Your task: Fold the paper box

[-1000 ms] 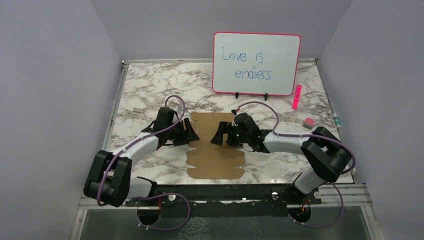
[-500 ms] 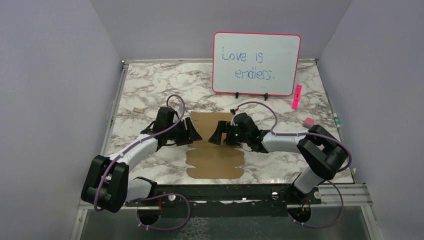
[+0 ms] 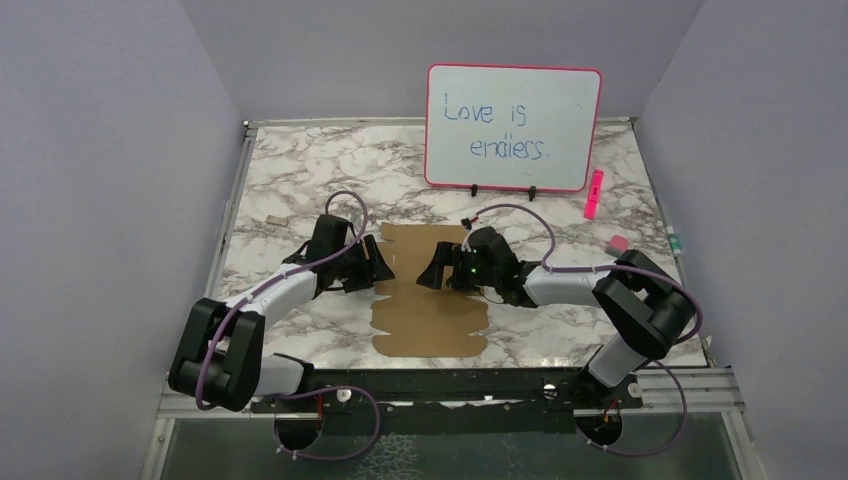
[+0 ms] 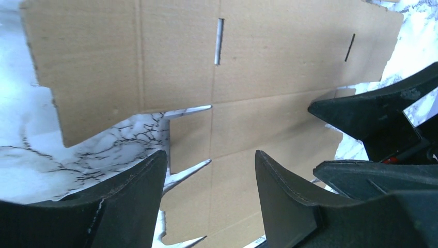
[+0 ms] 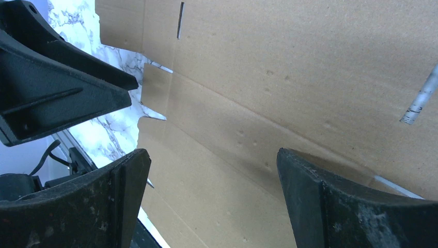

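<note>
A marble-patterned table [image 3: 300,160] with grey veining carries everything. Flat on it, about the middle and reaching toward the near edge, lies the paper box [image 3: 430,310] (an unfolded brown sheet with flaps and slits). At the far side, right of centre, a pink-framed whiteboard [image 3: 513,125] stands on small black feet. Just right of it lies a pink marker [image 3: 594,193], and nearer, close to the right edge, a pink eraser [image 3: 617,243]. A tiny cardboard scrap [image 3: 276,219] lies far over on the left.
</note>
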You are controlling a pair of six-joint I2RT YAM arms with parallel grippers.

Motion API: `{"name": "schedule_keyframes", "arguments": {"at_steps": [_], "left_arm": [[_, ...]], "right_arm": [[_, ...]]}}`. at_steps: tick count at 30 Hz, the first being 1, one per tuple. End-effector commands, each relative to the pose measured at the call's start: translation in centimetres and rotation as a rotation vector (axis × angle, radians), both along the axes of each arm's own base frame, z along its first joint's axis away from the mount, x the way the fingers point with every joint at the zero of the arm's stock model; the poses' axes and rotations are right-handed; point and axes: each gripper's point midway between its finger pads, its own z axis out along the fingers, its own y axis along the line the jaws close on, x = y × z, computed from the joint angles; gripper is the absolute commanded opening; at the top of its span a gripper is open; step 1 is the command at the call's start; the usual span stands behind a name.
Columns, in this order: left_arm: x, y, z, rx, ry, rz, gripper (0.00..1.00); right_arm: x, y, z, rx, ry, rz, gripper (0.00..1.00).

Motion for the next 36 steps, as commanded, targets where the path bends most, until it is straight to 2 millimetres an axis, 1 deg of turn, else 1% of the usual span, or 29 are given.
{"name": "schedule_keyframes", "arguments": {"at_steps": [1, 3, 5, 13, 18, 22, 30, 36], "left_arm": [[1.3, 1.2, -0.2, 0.045, -0.032, 0.036, 0.64], [1.3, 1.6, -0.5, 0.057, -0.028, 0.047, 0.65], [1.3, 1.6, -0.6, 0.052, -0.024, 0.044, 0.65], [0.5, 0.3, -1.1, -0.012, 0.012, -0.007, 0.65], [0.2, -0.4, -0.8, -0.055, 0.019, -0.029, 0.65], [0.1, -0.8, -0.1, -0.085, 0.007, -0.039, 0.64], [-0.1, -1.5, 2.3, -0.141, -0.043, -0.062, 0.61], [-0.5, -2.5, 3.1, -0.166, -0.046, -0.090, 0.59]], "right_arm": [[-2.1, -1.9, -3.9, -0.102, 0.090, 0.010, 1.00], [-2.1, -1.9, -3.9, -0.101, 0.091, 0.011, 1.00], [-2.1, -1.9, -4.0, -0.100, 0.093, 0.011, 1.00], [-2.1, -1.8, -3.9, -0.096, 0.092, 0.013, 1.00], [-2.2, -1.7, -3.9, -0.092, 0.094, 0.015, 1.00], [-2.2, -1.6, -4.0, -0.091, 0.097, 0.019, 1.00], [-2.2, -1.5, -4.1, -0.088, 0.099, 0.021, 1.00], [-2.1, -1.5, -3.9, -0.085, 0.093, 0.020, 1.00]]}}
